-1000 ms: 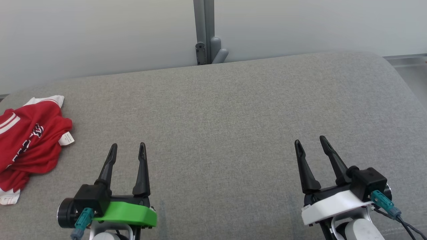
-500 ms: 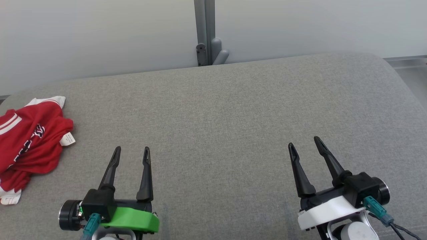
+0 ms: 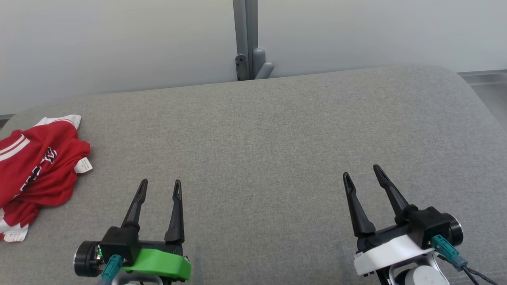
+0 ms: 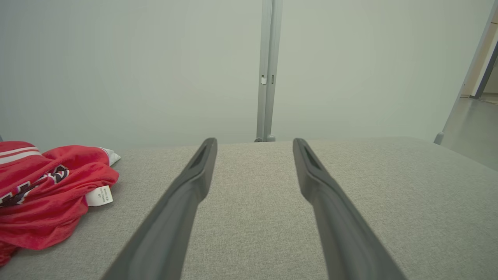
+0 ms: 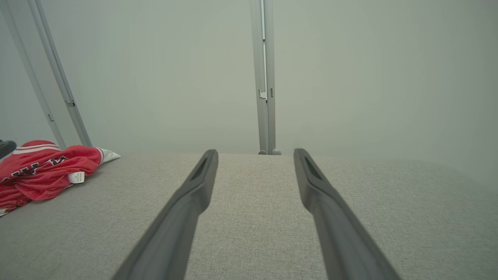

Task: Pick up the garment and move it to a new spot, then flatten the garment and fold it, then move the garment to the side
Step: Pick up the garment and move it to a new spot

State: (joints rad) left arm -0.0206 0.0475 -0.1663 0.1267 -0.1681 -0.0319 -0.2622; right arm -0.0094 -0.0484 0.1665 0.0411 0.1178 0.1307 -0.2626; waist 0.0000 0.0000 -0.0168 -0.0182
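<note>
A crumpled red garment (image 3: 35, 174) with white stripes, dark lettering and a white tag lies at the left edge of the grey cushioned surface (image 3: 261, 134). It also appears at the lower left as the garment (image 4: 42, 190) in the left wrist view and the garment (image 5: 39, 167) in the right wrist view. My left gripper (image 3: 160, 184), on a green mount, stands open to the right of the garment, apart from it. At the lower right my right gripper (image 3: 361, 171), on a white mount, is open too. Both hold nothing.
A pale wall runs behind the surface, with a grey vertical post (image 3: 246, 39) and a bracket at its foot. The surface curves down at its right end, where a strip of floor (image 3: 489, 87) shows.
The whole head view has shifted slightly, so the camera moved. Both grippers have drawn back a little toward the lower edge. The garment lies as before.
</note>
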